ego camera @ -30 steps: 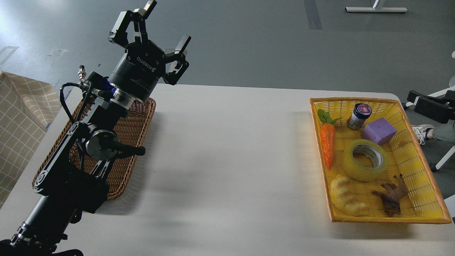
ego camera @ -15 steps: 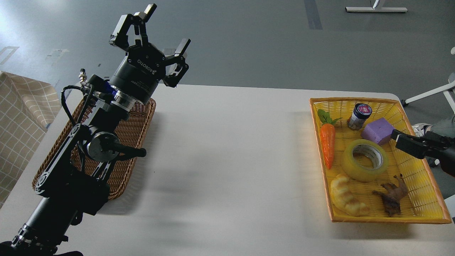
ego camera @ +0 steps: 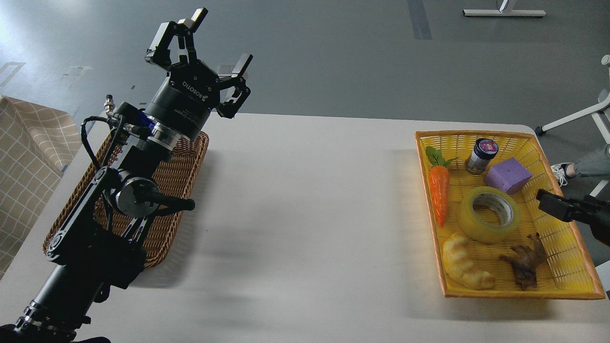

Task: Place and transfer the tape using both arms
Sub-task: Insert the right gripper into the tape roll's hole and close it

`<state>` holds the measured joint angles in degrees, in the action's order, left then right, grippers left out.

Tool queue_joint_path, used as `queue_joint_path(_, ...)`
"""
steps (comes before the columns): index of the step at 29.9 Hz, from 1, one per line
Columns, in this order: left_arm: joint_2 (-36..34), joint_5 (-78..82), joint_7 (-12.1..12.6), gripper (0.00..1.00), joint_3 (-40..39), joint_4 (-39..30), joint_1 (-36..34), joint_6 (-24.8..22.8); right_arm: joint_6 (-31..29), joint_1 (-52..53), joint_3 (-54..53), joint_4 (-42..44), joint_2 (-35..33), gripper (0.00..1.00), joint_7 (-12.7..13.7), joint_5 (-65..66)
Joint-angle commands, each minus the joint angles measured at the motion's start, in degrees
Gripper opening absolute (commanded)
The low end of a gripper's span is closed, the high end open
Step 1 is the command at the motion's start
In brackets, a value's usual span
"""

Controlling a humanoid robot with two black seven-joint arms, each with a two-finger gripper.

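reaching for the tape: right arm approach under review

finding one: the tape [ego camera: 489, 215] lies flat on its side in the yellow basket [ego camera: 567, 267], roughly at the basket's centre, core facing up. nothing holds it.

finding two: its neighbours crowd it. the carrot [ego camera: 439, 193] sits at its 9 o'clock, the purple block [ego camera: 508, 175] at 1 o'clock, the croissant toy [ego camera: 461, 262] at 7 o'clock and the brown animal figure [ego camera: 525, 261] at 5 o'clock. the small jar [ego camera: 482, 155] stands at 12 o'clock, further off.

finding three: the right gripper [ego camera: 553, 206] enters from the frame's right edge, over the basket at the roll's 3 o'clock, apart from it. it is seen dark and end-on; you cannot tell whether its fingers are spread or closed.

finding four: the left gripper [ego camera: 215, 46] is raised above the wicker basket [ego camera: 183, 171] at the table's far left, fingers spread wide, holding nothing.

recommendation: come down from above the roll, not sideways, since the block and the figure flank the 3 o'clock lane. put one finger inside the core and one outside the wall on the 3 o'clock side, where there looks to be the most free room. confirm the fingers are parted before descending. grip the wall firmly; the smooth film will likely slip under a light pinch.
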<state>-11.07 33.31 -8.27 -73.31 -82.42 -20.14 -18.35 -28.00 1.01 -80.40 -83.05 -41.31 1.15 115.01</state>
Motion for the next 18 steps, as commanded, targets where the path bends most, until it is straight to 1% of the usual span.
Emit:
queue_joint_path(1, 0.3, 0.0, -0.3, 0.98, -0.3, 0.0, 0.1, 0.0, 0.0, 0.2, 0.3, 0.3, 1.6, 0.99, 0.0, -0.1)
queue_joint_path(14, -0.1, -0.1, -0.2, 0.98, -0.3, 0.2, 0.0, -0.1, 0.0, 5.3, 7.8, 0.5, 2.4, 0.99, -0.1, 2.1)
queue_joint_path(18, -0.2, -0.1, -0.1, 0.98, -0.3, 0.3, 0.1, -0.1, 0.0, 8.4, 10.2, 2.7, 2.4, 0.99, -0.1, 3.5)
